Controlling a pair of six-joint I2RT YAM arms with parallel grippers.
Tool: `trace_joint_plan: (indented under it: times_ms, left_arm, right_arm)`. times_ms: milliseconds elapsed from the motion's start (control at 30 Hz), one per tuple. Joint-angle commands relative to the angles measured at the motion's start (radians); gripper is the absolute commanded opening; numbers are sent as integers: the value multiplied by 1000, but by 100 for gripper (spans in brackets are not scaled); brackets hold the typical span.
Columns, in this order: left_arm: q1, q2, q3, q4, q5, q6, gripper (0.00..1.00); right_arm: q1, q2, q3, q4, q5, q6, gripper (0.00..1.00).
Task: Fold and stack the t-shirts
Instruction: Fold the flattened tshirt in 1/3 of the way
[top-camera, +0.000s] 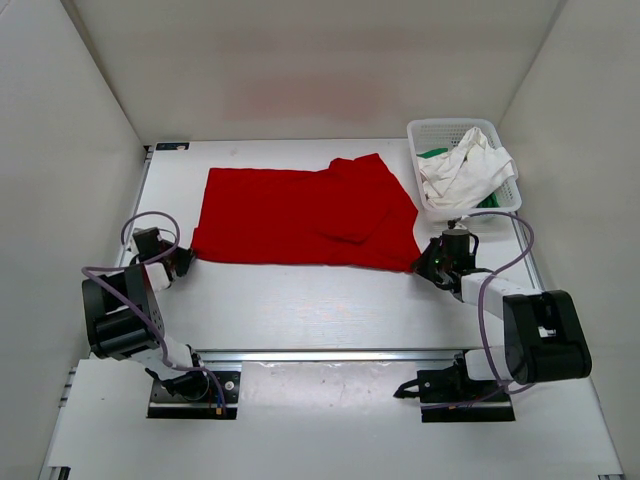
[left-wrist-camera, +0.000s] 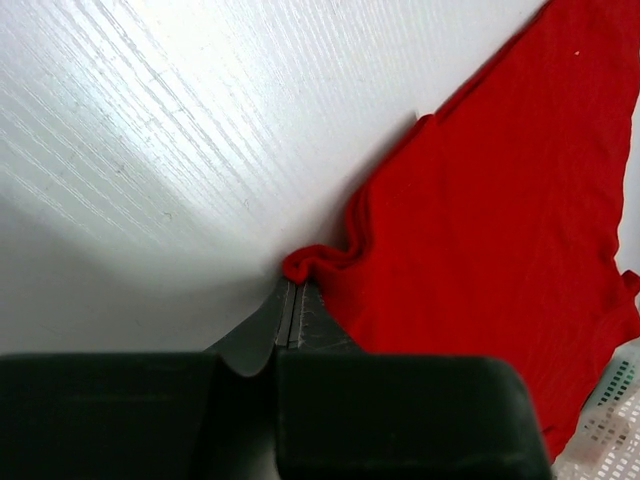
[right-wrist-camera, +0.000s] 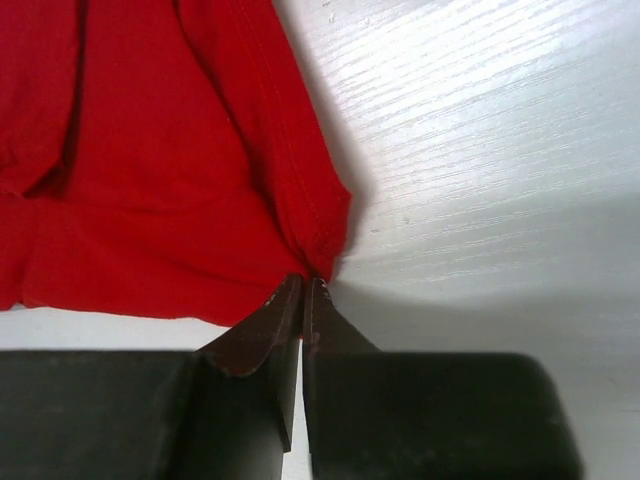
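Observation:
The red t-shirt (top-camera: 300, 215) lies spread flat across the middle of the table, with a folded flap at its right end. My left gripper (top-camera: 186, 258) is at its near left corner, jaws shut with the bunched red corner (left-wrist-camera: 305, 263) pinched at the tips (left-wrist-camera: 291, 287). At the near right corner, my right gripper (top-camera: 426, 262) is also shut, its tips (right-wrist-camera: 305, 282) nipping the hemmed red corner (right-wrist-camera: 322, 235). The off-white t-shirt (top-camera: 462, 172) sits crumpled in the basket, with bits of the green t-shirt (top-camera: 432, 154) showing beneath it.
The white mesh basket (top-camera: 446, 127) stands at the back right, close beside the red shirt's right end and just behind my right gripper. White walls enclose the table on three sides. Bare tabletop (top-camera: 320, 305) runs between the shirt and the arm bases.

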Motion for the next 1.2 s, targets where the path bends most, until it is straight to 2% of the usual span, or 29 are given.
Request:
trace_joint_plan:
  times_ms: [0,300,500,633,800,933,967,1000,1033,1100,1167]
  left_arm:
    - [18,-8,24,-69,-16,39,0]
    - [66,-96,-2,-152,-21,94,0]
    - [89,-168,-35,-218,-18,122,0]
    - [136,-247,-78,-293,-10,150,0]
    - [127,-448,-172,-402,-73,168,0]
    - [97,-591,-198,-508,-137,191,16]
    - [78,-596,-195,-504,-139,193,20]
    - [72,-608,-198,-494,-160,199,28]
    - [78,-616,-202,-491,-147,200,38]
    - [89,-614,-190,-473,-141,200,50]
    - [78,-606,-154,-473,-119,208,54]
  right_arm:
    - [0,-28,19,33,17,9,0]
    - [-39,-229,-93,-76,37,27,0]
    - [-76,-353,-194,-121,-5,32,0]
    - [-85,-419,-245,-168,-18,39,0]
    - [-94,-549,-277,-267,-51,61,0]
    - [-97,-647,-271,-349,-23,62,0]
    - [-92,-661,-264,-363,-14,55,3]
    - [-99,-666,-268,-363,-11,52,7]
    - [-96,-663,-261,-356,-23,58,19]
    - [-96,-646,-239,-351,-48,43,34]
    - [-83,-648,-196,-366,-23,17,42]
